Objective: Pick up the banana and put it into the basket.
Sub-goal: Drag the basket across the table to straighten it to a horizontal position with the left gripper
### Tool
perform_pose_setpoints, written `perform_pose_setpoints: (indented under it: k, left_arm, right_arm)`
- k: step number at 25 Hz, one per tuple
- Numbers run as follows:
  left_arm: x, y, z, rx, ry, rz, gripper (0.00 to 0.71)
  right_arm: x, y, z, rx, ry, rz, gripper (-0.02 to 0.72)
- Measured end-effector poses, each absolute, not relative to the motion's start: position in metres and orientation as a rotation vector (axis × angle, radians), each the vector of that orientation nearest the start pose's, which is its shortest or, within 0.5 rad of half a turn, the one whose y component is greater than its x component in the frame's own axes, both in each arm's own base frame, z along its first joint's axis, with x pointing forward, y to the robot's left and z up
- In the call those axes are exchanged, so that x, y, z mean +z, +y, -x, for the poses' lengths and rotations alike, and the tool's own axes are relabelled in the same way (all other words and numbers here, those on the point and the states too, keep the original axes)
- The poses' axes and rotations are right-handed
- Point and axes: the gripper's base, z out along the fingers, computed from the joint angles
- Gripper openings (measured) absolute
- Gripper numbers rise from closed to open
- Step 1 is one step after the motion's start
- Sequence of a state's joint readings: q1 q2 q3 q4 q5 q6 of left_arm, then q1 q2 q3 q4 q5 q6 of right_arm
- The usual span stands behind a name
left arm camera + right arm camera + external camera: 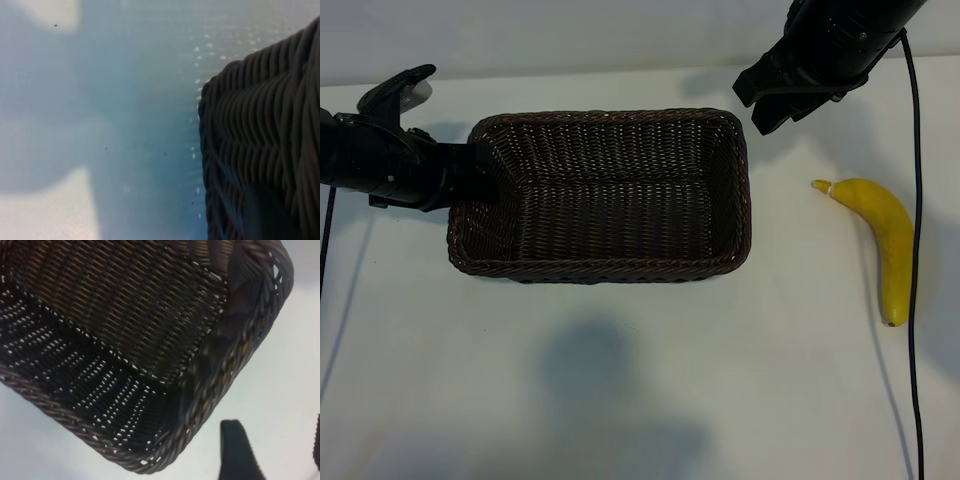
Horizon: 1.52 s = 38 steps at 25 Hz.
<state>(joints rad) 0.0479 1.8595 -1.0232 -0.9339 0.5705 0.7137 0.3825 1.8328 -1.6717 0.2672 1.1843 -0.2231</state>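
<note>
Banana (886, 238) lies on the tabletop (620, 380), well right of the basket (740, 190); it is light, curved and easily bruised, so take its thick middle gently. Your right tool (782, 100) hangs half open and empty; left tool (470, 170), narrowly parted, sits at the basket's left rim.

- We see the banana (882, 237), bright yellow and curved with a pale stem tip, lying flat on the white surface at the right of the exterior frame, well apart from the basket.
- We see the basket (603, 195), dark brown woven wicker, rectangular with rounded corners, upright and empty, left of centre.
</note>
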Motion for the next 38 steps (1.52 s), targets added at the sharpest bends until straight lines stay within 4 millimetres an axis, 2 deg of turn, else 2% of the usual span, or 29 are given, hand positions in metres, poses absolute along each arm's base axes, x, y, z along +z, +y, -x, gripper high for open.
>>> perform_pose_setpoints:
  k: [21, 27, 38]
  left_arm:
    - [0.154, -0.023, -0.354, -0.63, 2.64, 0.107, 0.157]
    - [0.144, -0.022, -0.355, -0.633, 2.666, 0.12, 0.157]
    - [0.143, -0.023, -0.355, -0.64, 2.668, 0.125, 0.158]
  right_arm:
    - [0.306, 0.166, -0.354, 0.409, 2.722, 0.754, 0.389]
    - [0.305, 0.166, -0.353, 0.41, 2.733, 0.756, 0.389]
    - [0.305, 0.166, -0.352, 0.41, 2.741, 0.759, 0.389]
